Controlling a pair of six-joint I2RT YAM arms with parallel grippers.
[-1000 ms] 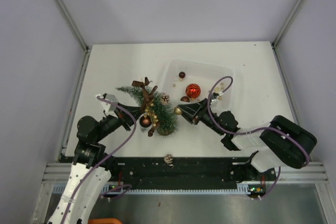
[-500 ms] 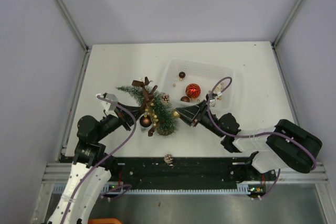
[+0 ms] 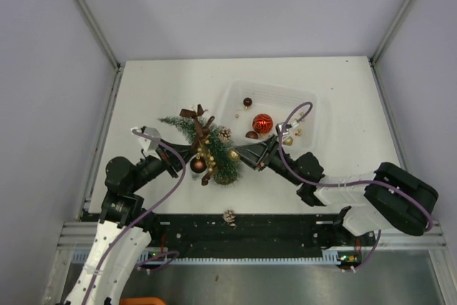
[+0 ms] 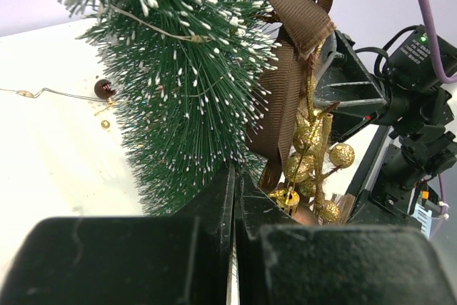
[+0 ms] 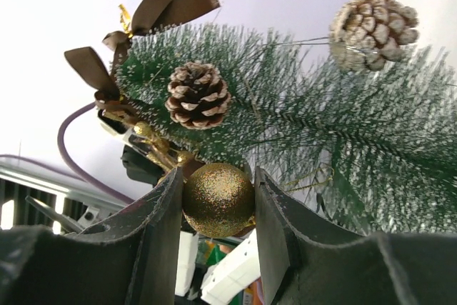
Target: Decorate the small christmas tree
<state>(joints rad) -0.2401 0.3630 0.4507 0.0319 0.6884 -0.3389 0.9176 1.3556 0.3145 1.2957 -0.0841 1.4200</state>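
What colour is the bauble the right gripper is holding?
Glittery gold; the bauble shows best in the right wrist view.

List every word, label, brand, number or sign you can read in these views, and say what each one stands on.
None: no view shows readable text.
The small christmas tree, the gold bauble in the right hand and the white tray carry no print.
The red bauble has a gold pattern too small to make out; no letters can be read.
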